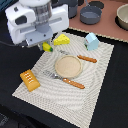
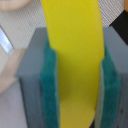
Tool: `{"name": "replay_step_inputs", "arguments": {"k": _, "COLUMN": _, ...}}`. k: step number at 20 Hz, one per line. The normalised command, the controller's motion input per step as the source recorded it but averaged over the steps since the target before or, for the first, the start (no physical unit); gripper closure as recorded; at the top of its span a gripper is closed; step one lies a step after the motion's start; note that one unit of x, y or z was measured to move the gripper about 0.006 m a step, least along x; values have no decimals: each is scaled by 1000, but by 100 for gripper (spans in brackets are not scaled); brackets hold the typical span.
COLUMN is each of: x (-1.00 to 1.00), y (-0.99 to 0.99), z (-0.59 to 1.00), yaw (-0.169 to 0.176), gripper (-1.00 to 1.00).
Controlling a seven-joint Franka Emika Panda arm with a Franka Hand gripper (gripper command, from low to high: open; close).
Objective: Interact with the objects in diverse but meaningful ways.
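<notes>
Fingers (image 2: 50, 85) clamp yellow banana (image 2: 77, 60) between green pads, both sides touching.

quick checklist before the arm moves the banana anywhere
1. Banana between both green pads: ok, wrist view shows it clamped.
2. Gripper clear of the cheese wedge: cannot tell, they sit close in the exterior view.
3. Banana lifted off the placemat: ok.
4. Wooden plate free as a drop spot: ok, nothing on it.
5. Milk carton upright: ok.
6. Bread loaf out of the way: ok, at the mat's near corner.
</notes>
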Motion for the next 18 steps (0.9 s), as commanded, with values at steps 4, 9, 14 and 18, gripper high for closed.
{"name": "replay_step_inputs", "arguments": {"k": 4, "x": 845, "y": -262, "z": 372, "yaw": 0, "gripper": 100}}
{"name": "replay_step_inputs", "arguments": {"k": 9, "x": 933, "y": -227, "z": 291, "yaw": 0, "gripper": 100}}
{"name": "replay_step_inputs", "arguments": {"k": 14, "x": 902, "y": -305, "z": 291, "yaw": -1, "gripper": 100}}
{"name": "replay_step_inputs", "arguments": {"k": 18, "x": 827, "y": -541, "z": 54, "yaw": -1, "gripper": 100}}
